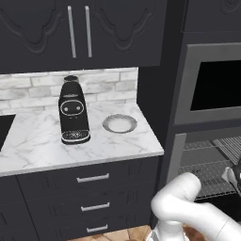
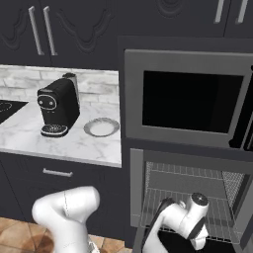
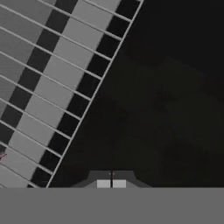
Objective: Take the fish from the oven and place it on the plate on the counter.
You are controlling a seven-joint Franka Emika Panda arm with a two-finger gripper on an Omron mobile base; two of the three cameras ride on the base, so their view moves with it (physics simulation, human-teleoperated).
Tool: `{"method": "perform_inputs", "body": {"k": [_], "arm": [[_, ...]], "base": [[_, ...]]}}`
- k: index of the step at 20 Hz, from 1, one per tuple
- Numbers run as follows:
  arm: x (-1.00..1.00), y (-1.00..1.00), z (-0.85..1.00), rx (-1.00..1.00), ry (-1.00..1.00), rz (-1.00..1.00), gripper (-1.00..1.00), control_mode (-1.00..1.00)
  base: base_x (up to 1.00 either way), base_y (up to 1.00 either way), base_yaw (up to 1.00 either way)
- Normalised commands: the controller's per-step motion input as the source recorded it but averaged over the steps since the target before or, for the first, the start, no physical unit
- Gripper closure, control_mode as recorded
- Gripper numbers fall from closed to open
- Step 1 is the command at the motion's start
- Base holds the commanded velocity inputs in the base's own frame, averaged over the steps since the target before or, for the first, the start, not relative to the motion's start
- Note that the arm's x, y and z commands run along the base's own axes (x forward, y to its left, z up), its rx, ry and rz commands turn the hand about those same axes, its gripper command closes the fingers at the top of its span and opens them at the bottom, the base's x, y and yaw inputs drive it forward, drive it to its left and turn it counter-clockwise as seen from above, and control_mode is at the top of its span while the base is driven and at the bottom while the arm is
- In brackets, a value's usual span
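The gripper (image 3: pixel 111 183), low at the oven (image 2: pixel 188 197) rack's front edge, is clenched with nothing visible between its tips, and the fish is only just visible at the hand view's left edge, so it should reopen before grasping.

plate (image 1: pixel 119 124) on counter (image 1: pixel 37 146); oven (image 2: pixel 190 197) to its right

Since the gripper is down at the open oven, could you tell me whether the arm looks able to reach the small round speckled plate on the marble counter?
Probably yes: the plate lies bare near the counter's oven-side edge, with only the black coffee machine beside it.
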Motion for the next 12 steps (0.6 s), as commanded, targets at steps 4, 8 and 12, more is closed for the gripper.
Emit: {"method": "perform_inputs", "body": {"k": [4,8,12], "arm": [[0.00,0.01,0.64,0.00,-0.16,0.40,1.00,-1.00],[0.32,0.18,0.48,0.00,-0.12,0.43,1.00,-1.00],[0.70,0.20,0.49,0.00,-0.06,0.48,1.00,-1.00]], "base": [[0.00,0.00,0.00],[0.00,0.00,0.00],[0.00,0.00,0.00]]}}
